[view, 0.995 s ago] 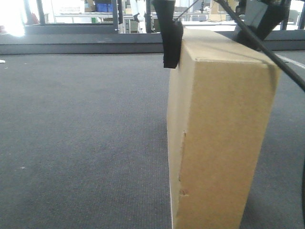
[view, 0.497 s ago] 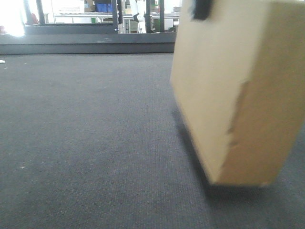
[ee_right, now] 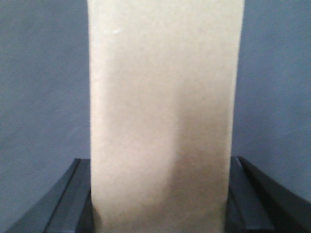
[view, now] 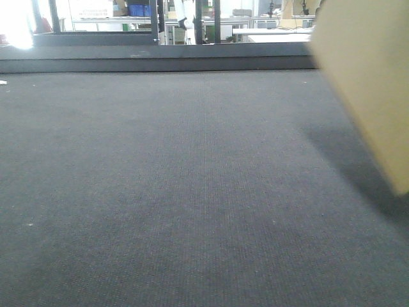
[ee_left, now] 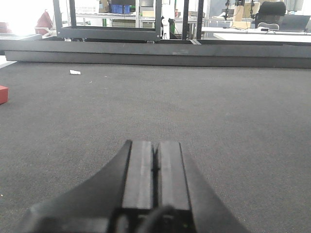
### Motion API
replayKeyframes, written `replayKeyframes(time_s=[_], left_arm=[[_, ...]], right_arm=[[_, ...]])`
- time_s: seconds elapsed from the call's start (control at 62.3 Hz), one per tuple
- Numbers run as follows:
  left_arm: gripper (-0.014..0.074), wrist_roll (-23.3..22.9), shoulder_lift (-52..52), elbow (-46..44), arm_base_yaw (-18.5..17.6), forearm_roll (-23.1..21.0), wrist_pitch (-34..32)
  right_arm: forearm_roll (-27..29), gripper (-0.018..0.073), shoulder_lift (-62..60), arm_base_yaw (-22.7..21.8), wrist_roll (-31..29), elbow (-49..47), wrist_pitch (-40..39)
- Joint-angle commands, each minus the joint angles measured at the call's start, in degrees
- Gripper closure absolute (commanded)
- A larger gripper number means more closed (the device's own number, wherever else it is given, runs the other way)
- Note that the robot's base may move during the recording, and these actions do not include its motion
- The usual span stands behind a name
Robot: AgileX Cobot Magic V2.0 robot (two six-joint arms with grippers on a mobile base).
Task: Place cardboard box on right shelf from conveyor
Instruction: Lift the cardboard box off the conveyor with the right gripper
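Observation:
The cardboard box [view: 370, 77], plain tan and blurred, hangs tilted at the upper right of the front view, clear of the conveyor [view: 192, 192], with its shadow on the belt below. In the right wrist view the cardboard box [ee_right: 163, 111] fills the middle, and my right gripper [ee_right: 160, 167] is shut on it, one dark finger on each side. My left gripper [ee_left: 155, 145] is shut with nothing in it, low over the conveyor [ee_left: 218, 111]. The right shelf is out of view.
A dark raised rim [view: 160, 61] bounds the far side of the belt, with a dark metal frame [ee_left: 112, 31] and workshop tables behind it. A small red object [ee_left: 3, 94] and a white scrap [ee_left: 75, 72] lie on the belt at the left.
The cardboard box stood on the belt with the fingers on its top; it has since been lifted, tilted and carried right, and is now partly out of the front view.

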Motion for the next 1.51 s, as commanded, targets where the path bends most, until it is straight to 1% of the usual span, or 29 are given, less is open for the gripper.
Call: replayKeyframes(time_s=[0.0, 0.064, 0.144, 0.289, 0.433, 0.642, 0.818, 1.492], left_arm=[[0.0713, 0.01, -0.34, 0.35, -0.05, -0.27, -4.98], [0.0713, 0.01, -0.34, 0.35, -0.05, -0.27, -4.98], [0.0712, 0.01, -0.34, 0.35, -0.05, -0.27, -4.98], [0.0713, 0.01, -0.34, 0.35, -0.05, -0.27, -4.98], [0.0713, 0.01, -0.34, 0.35, -0.05, -0.27, -4.98], [0.0712, 0.01, -0.34, 0.35, -0.05, -0.27, -4.98], [0.0713, 0.01, -0.34, 0.35, -0.05, -0.27, -4.98], [0.0713, 0.01, -0.34, 0.35, -0.05, -0.27, -4.98]], right_arm=[[1.22, 0.0484, -4.96, -4.44, -6.54, 1.68, -11.17], [1.22, 0.0484, -7.84, -6.45, -8.03, 4.27, -14.76], [1.26, 0.0484, -10.96, -8.01, -7.91, 7.2, -19.78], [1.26, 0.0484, -18.41, -8.13, -7.84, 12.91, -26.36], [1.07, 0.0484, -26.85, -8.13, -7.84, 18.7, -29.89], [1.03, 0.0484, -39.18, -8.13, -7.84, 25.01, -29.59], [1.03, 0.0484, -46.07, -8.13, -7.84, 25.94, -27.52], [1.03, 0.0484, -47.22, -8.13, -7.84, 25.94, -27.22]])
